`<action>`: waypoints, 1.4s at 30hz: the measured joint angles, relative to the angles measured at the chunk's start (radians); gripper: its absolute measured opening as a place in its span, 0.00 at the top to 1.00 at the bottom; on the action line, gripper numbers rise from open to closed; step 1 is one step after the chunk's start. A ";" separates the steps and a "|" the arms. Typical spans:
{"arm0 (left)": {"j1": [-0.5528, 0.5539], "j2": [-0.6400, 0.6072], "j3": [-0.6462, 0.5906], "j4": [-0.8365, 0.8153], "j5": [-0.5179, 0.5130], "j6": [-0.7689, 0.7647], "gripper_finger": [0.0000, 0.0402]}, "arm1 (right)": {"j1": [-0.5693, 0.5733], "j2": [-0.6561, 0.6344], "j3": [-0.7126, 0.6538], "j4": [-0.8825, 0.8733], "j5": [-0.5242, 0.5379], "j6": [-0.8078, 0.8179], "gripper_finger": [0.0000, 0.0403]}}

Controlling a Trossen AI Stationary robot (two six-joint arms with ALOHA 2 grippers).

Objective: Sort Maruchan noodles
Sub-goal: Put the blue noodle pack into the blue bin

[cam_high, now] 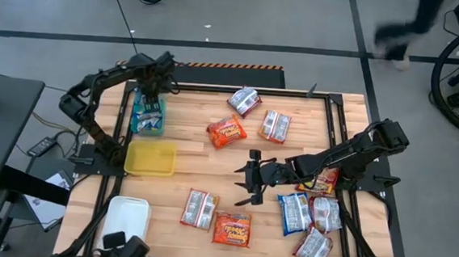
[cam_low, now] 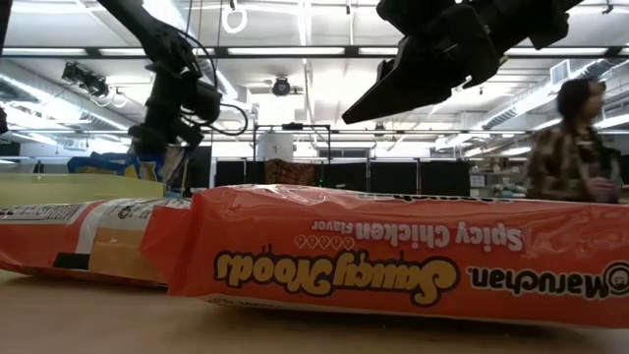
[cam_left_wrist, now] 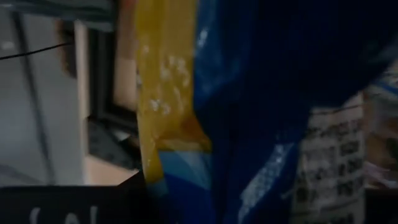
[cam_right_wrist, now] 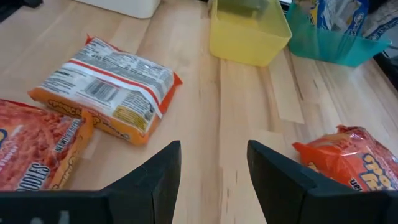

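two crinkly flat orange packets (cam_right_wrist: 109, 87) flank open right hand (cam_right_wrist: 214, 180)

- Blue-and-white noodle packets (cam_high: 147, 116) sit in the teal bin (cam_high: 161, 129) at the worktop's (cam_high: 190, 114) far left.
- Loose packets lie flat. Far middle: silver-white packet (cam_high: 245, 101), orange packet (cam_high: 226, 131), pale packet (cam_high: 275, 125).
- Near middle: label-side-up packet (cam_high: 199, 208) just beside the orange Saucy Noods packet (cam_high: 232, 228), "Spicy Chicken" print.
- Right cluster: blue packet (cam_high: 294, 212), two silver-white (cam_high: 326, 213) (cam_high: 313, 248), one red-orange (cam_high: 323, 182), edges overlapping.
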 joint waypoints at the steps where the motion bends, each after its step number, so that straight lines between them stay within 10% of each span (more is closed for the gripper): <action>1: 0.003 0.000 0.000 0.001 0.019 0.003 0.64 | 0.000 0.000 0.000 0.000 0.000 0.002 0.53; 26: -0.059 -0.074 -0.142 -0.045 -0.008 0.044 0.48 | -0.046 -0.007 0.000 -0.066 0.036 0.019 0.52; 42: -0.081 -0.132 -0.141 -0.220 0.014 -0.146 0.59 | -0.078 -0.102 0.084 -0.291 0.143 -0.062 0.52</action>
